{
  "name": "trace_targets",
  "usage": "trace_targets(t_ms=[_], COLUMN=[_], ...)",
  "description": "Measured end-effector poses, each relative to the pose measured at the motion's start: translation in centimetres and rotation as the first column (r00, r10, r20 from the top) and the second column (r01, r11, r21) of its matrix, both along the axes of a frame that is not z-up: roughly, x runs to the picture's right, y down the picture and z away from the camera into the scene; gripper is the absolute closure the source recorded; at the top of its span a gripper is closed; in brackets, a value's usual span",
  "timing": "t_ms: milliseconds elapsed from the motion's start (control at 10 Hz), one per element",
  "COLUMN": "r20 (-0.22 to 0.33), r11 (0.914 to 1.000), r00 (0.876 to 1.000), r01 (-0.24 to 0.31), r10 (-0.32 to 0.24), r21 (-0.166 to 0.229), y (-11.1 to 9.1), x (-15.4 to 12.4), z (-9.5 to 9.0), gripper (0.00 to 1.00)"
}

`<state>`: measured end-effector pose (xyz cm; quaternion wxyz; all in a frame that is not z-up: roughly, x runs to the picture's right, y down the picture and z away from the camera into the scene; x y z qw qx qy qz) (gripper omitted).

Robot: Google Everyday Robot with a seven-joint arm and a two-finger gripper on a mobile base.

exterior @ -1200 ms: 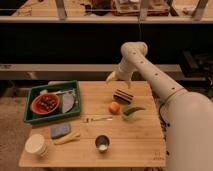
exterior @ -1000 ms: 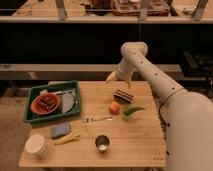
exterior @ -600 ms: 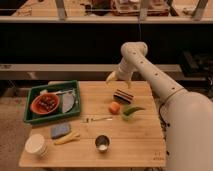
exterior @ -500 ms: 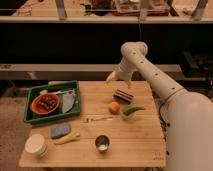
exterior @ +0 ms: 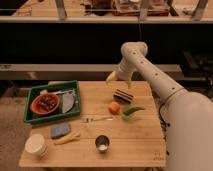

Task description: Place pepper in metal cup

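While the pepper [exterior: 134,108] lies untouched right of the table's middle, just beside a pale yellow-green round piece [exterior: 128,116] and an orange piece [exterior: 115,107], the robot's gripper [exterior: 111,77] hangs over the far edge of the wooden table [exterior: 140,147], jaws spread wide and holding nothing. The metal cup [exterior: 102,143] stands upright near the front edge, well apart from the pepper, with nothing green showing inside. By the look of things the task has barely begun: the reach, the grasp, the carry and the drop all remain.
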<state>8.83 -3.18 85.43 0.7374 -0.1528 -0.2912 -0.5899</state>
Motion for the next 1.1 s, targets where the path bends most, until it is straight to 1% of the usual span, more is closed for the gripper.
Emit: trace_targets(t_ms=[900,1100], r20=[0.0,0.044], r11=[1.0,0.9995], r00=[1.0,0.999], r01=[0.0,-0.009], r10=[0.0,0.008], r21=[0.002,0.029], y=[-0.07,0.46], x=[0.04,0.95], z=[-0.1,-0.94], gripper=[0.2,0.2])
